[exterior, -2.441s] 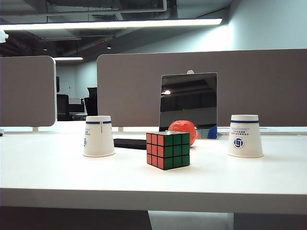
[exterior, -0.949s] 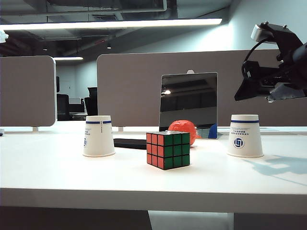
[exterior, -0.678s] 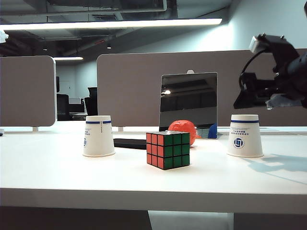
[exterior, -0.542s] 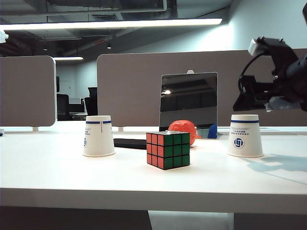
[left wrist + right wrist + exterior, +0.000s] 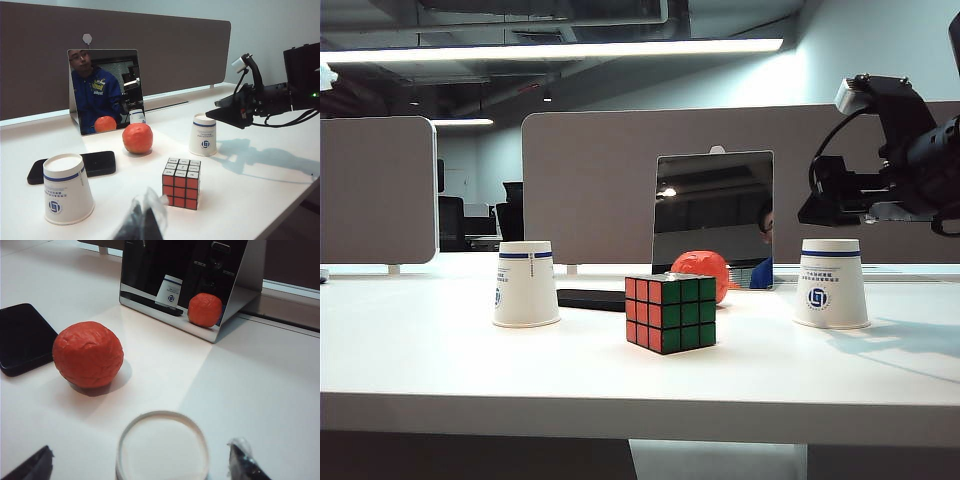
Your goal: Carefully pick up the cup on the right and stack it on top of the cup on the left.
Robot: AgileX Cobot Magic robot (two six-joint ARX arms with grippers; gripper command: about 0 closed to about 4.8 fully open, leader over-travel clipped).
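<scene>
Two white paper cups with blue bands stand upside down on the white table. The left cup [image 5: 526,285] [image 5: 66,189] is untouched. My right gripper [image 5: 816,209] [image 5: 231,109] hovers just above the right cup [image 5: 831,284] [image 5: 204,135], open. In the right wrist view that cup's upturned base [image 5: 162,447] lies between the two spread fingertips [image 5: 243,462], with nothing touching it. My left gripper [image 5: 145,221] is raised at the table's near side, between the left cup and the cube, its fingers pressed together and holding nothing. It does not show in the exterior view.
A Rubik's cube [image 5: 670,313] [image 5: 182,183] stands in the middle front. Behind it lie an orange ball [image 5: 702,272] [image 5: 88,354], a black phone [image 5: 590,299] [image 5: 22,337] and a leaning mirror [image 5: 712,215] [image 5: 102,90]. Grey partitions [image 5: 620,180] close the back.
The right arm came into view from the upper right, then moved left and down until its open gripper hangs over the right cup. Cups and other objects stayed put.
</scene>
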